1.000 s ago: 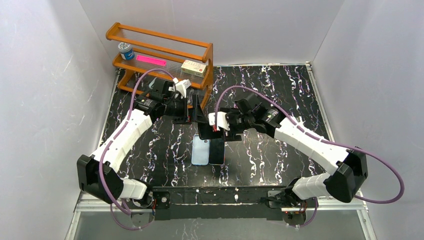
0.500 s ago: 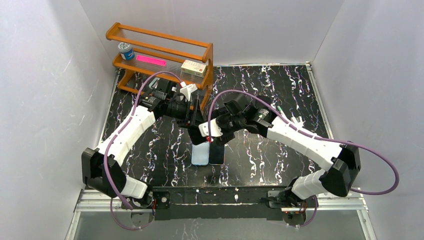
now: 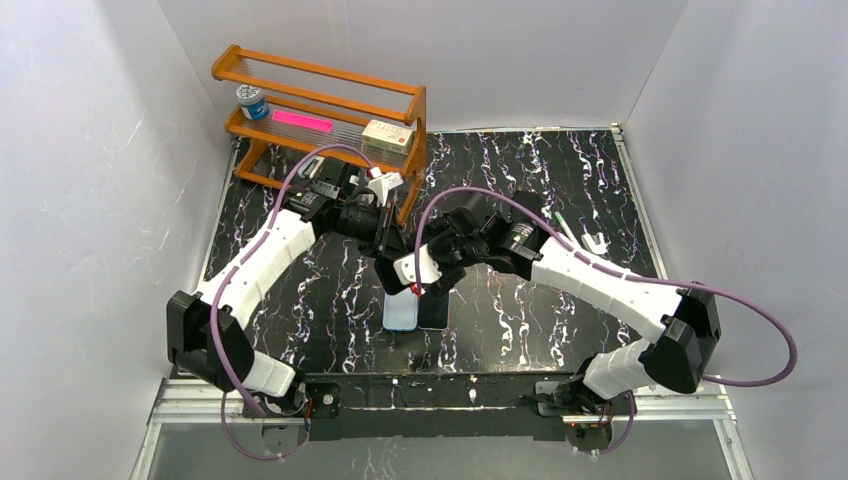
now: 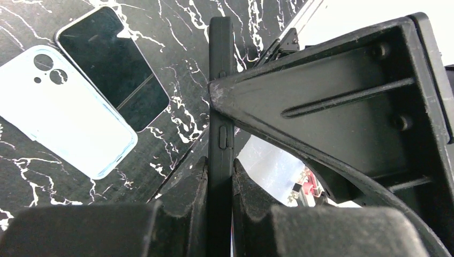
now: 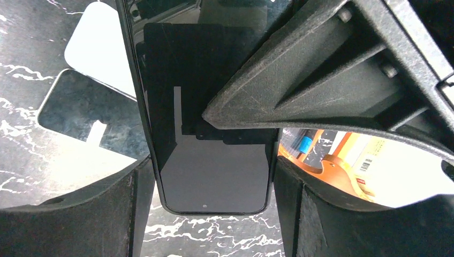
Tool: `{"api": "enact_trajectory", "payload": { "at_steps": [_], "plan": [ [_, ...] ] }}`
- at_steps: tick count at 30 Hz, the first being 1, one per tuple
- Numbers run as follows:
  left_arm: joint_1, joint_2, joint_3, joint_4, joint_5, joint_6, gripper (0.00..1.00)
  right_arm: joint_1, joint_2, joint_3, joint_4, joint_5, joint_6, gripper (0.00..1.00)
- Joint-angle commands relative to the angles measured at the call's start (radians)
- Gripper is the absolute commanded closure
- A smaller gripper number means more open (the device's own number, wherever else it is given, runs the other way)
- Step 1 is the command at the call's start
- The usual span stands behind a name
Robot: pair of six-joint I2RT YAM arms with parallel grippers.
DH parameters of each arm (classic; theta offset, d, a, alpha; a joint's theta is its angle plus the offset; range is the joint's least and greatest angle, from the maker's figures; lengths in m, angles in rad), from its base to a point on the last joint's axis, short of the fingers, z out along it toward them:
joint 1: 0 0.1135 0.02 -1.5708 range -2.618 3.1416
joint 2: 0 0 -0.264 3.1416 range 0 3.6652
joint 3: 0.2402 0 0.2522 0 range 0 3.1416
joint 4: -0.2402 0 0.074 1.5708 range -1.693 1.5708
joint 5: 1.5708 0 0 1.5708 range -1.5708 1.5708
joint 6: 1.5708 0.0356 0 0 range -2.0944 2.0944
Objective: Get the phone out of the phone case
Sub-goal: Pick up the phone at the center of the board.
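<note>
Marbled tabletop (image 3: 500, 320), left fingers (image 4: 184, 195) pinching cased phone (image 4: 220, 107) edgewise (left wrist view), right fingers (image 5: 107, 214) clasping its width

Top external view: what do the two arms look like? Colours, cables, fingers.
Both look alike. The left arm and right arm have white link shells with black joint housings, and a purple cable loops loosely along each. The left gripper and right gripper are matte black, with ribbed triangular fingers. No markings are readable.
</note>
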Motion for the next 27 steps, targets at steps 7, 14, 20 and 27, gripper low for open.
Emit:
{"api": "enact_trajectory", "payload": {
  "at_steps": [7,14,20,27],
  "plan": [
    [0.001,-0.101,-0.021,-0.033,-0.118,0.053,1.00,-0.014,-0.129,-0.141,0.199,0.110,-0.002,0.52],
    [0.012,-0.117,-0.022,-0.088,-0.195,0.122,1.00,-0.061,-0.195,-0.220,0.252,0.110,0.077,0.31],
    [0.015,-0.148,-0.045,-0.076,-0.231,0.148,1.00,-0.115,-0.267,-0.291,0.350,0.059,0.244,0.01],
    [0.020,-0.196,-0.063,-0.022,-0.306,0.118,1.00,-0.175,-0.384,-0.424,0.615,0.004,0.633,0.01]
  ]
}}
